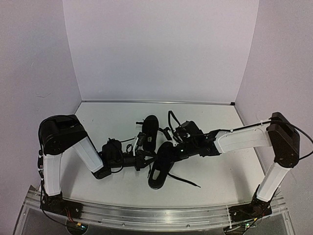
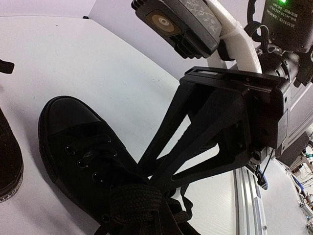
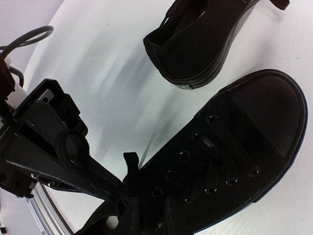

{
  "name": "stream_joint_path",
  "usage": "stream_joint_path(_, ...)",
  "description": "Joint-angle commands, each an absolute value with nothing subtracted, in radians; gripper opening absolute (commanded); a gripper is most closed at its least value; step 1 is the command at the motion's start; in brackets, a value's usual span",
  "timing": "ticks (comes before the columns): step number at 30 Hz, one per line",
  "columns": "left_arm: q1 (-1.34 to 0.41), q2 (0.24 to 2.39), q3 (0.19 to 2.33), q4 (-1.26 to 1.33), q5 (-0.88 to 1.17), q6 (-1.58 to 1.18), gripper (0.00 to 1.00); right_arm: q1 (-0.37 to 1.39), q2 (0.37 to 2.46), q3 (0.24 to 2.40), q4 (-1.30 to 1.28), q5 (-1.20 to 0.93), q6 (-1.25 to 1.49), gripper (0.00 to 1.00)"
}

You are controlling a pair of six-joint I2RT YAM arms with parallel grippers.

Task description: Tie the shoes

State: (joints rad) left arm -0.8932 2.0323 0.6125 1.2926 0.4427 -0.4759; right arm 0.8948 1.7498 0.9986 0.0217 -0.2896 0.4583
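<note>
Two black shoes lie mid-table. The near shoe (image 1: 160, 169) has both grippers meeting over its lace area; the far shoe (image 1: 150, 129) lies behind it. My left gripper (image 1: 145, 159) comes in from the left, my right gripper (image 1: 169, 151) from the right. In the left wrist view the near shoe (image 2: 73, 142) points its toe up-left, a thick lace (image 2: 139, 200) bunches right at my left jaws, and the right gripper (image 2: 152, 175) has its fingers pinched together on the laces. In the right wrist view the left gripper (image 3: 120, 188) is likewise pinched shut, a lace end (image 3: 129, 161) sticking up beside it.
One loose lace (image 1: 188, 182) trails right from the near shoe across the white table (image 1: 220, 171). The far shoe shows at the top of the right wrist view (image 3: 200, 44). White walls enclose the back and sides. An aluminium rail (image 1: 156, 215) runs along the near edge.
</note>
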Motion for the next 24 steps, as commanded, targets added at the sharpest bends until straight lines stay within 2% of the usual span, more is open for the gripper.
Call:
stream_joint_path(1,-0.888,2.030,0.614,1.353,0.437,-0.470,0.04,0.889,1.689,0.993,0.008,-0.316,0.442,0.06)
stream_joint_path(3,-0.888,2.030,0.611,1.352,0.434,-0.472,0.04,0.890,1.677,0.992,0.008,-0.317,0.436,0.00)
stream_joint_path(15,-0.888,2.013,0.569,1.310,0.342,-0.492,0.05,0.889,1.586,0.926,0.009,-0.264,0.442,0.00)
stream_joint_path(20,-0.888,2.006,0.554,1.297,0.341,-0.489,0.10,0.889,1.585,0.902,0.036,-0.292,0.440,0.00)
stream_joint_path(24,-0.885,1.969,0.527,1.285,0.332,-0.464,0.18,0.889,1.580,0.892,0.061,-0.309,0.442,0.00)
